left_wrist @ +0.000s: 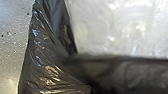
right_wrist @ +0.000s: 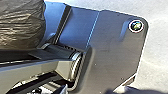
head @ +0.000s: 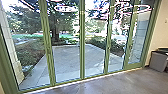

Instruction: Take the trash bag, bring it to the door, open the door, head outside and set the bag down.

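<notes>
The glossy black plastic trash bag (left_wrist: pixel 42 70) is close to the left jaws, over speckled grey floor (left_wrist: pixel 11 57). I cannot tell whether either robot jaws are wide, narrow or holding it. Green-framed glass doors (head: pixel 82 37) stand ahead of the jaws.

right wrist view: jointed bar (right_wrist: pixel 42 65) beside wide dark plate (right_wrist: pixel 113 50), round fitting (right_wrist: pixel 136 26) at plate corner.
</notes>
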Motion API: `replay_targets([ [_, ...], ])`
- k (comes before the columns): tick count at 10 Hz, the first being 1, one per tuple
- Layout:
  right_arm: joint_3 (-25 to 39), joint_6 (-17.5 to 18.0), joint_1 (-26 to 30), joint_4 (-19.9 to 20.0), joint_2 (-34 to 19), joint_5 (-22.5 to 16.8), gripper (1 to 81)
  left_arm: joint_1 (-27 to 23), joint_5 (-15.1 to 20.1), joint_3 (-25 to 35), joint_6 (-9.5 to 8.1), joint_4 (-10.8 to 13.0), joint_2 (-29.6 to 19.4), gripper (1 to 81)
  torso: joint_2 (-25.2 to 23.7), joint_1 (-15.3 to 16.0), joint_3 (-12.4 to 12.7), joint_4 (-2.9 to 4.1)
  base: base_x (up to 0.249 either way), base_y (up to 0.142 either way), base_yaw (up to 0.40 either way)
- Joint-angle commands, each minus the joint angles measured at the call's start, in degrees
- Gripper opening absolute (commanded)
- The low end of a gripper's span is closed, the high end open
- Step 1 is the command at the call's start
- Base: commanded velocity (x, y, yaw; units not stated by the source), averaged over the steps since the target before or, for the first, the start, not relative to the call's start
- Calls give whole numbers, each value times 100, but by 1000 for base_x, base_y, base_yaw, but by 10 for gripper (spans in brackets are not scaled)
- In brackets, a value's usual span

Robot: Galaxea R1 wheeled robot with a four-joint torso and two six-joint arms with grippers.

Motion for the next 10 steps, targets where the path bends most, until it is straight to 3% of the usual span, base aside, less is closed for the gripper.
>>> replay_targets([
  [1, 13, -22, 337, 15, 14, -340, 811, -385, 305, 12, 26, 30, -5, 10, 0, 0, 0, 0, 0, 0, -400],
  [5, 13, -22, 337, 15, 14, -340, 811, -386, 305, 12, 17, 30, -5, 10, 0, 0, 0, 0, 0, 0, -376],
  [10, 13, -22, 337, 15, 23, -340, 811, -377, 305, 12, 17, 30, -13, 10, 0, 0, 0, 0, 0, 0, -210],
])
